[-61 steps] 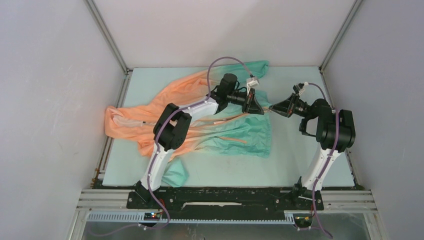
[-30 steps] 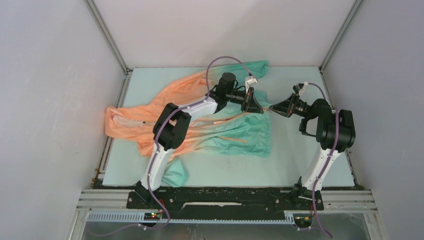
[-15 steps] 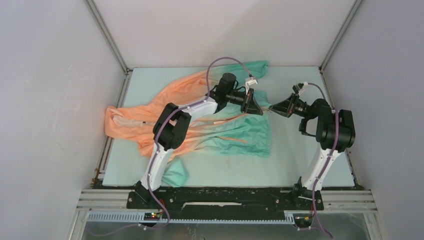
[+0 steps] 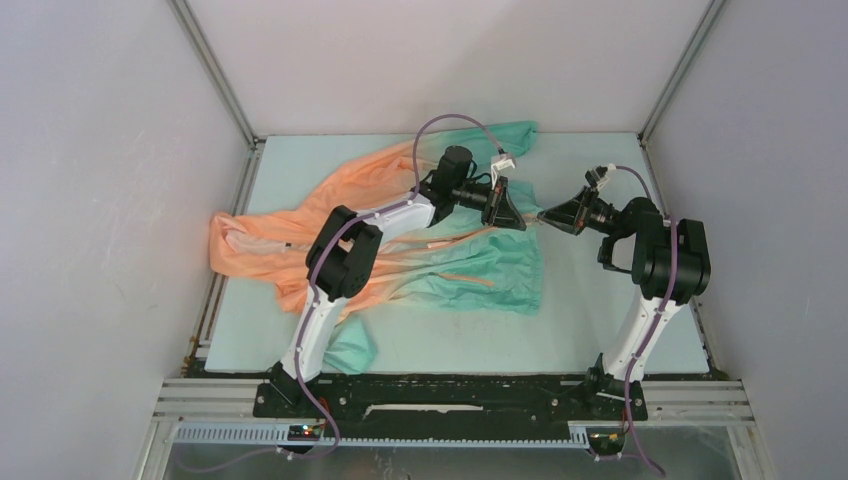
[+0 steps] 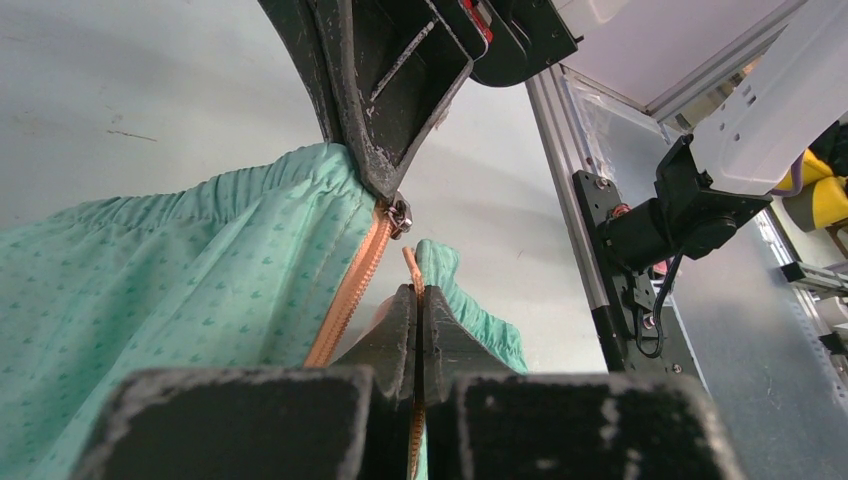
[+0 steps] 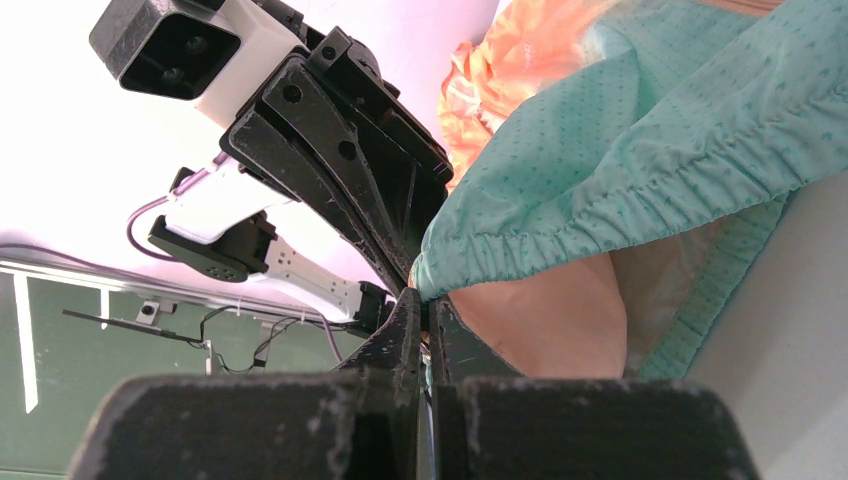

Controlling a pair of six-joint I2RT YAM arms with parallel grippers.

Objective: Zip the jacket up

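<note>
While the jacket [image 4: 480,275] lies spread on the worktop [image 4: 570,310], orange at the left and green at the right, both arms meet at its right edge. The left tool [image 4: 522,223] is closed. In its wrist view its fingers [image 5: 396,330] pinch the orange zipper [image 5: 350,290] tape at the green hem. The right tool [image 4: 544,216] is closed too. It holds the gathered green hem just beside the left tool, with the small metal slider [image 5: 398,213] at its tip. The two tools almost touch each other, and the hem is raised from the worktop there.
</note>
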